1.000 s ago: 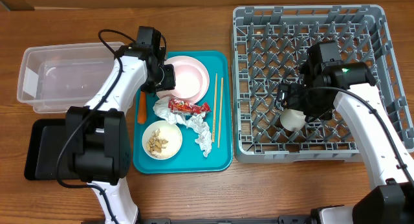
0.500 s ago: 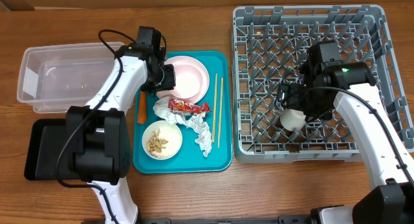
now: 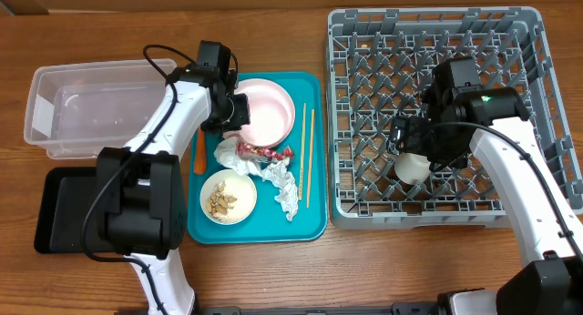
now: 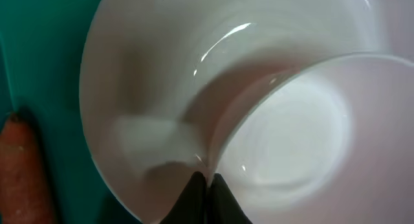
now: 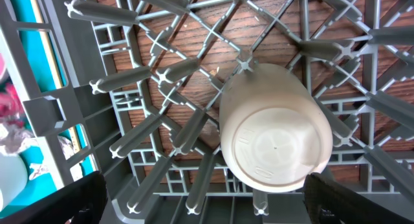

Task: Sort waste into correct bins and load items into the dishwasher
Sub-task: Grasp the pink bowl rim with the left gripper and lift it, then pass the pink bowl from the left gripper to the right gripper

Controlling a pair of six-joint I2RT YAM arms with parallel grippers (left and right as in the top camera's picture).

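Note:
My left gripper [image 3: 237, 115] [image 4: 208, 184] is shut on the rim of the pale pink-white bowl [image 3: 267, 113] [image 4: 304, 133], which sits tilted over a pale pink plate on the teal tray. Below it lie the red wrapper [image 3: 266, 153], crumpled tissues [image 3: 285, 189] and a bowl [image 3: 228, 198] of nut scraps; to its right lie the chopsticks [image 3: 308, 156]. A carrot [image 3: 199, 155] [image 4: 22, 175] lies at the tray's left edge. My right gripper [image 3: 412, 144] [image 5: 213, 208] stands wide open over the white cup [image 3: 410, 167] [image 5: 275, 127], upside down in the grey rack [image 3: 428, 16].
A clear plastic tub [image 3: 38, 106] stands at the far left with a black tray [image 3: 56, 215] in front of it. The teal tray [image 3: 310, 222] lies between the arms. The rack's upright pegs [image 5: 174, 127] surround the cup.
My left gripper has shut on the bowl's rim. The bowl has tipped and shifted toward the wrapper, covering part of it. The right arm has not moved.

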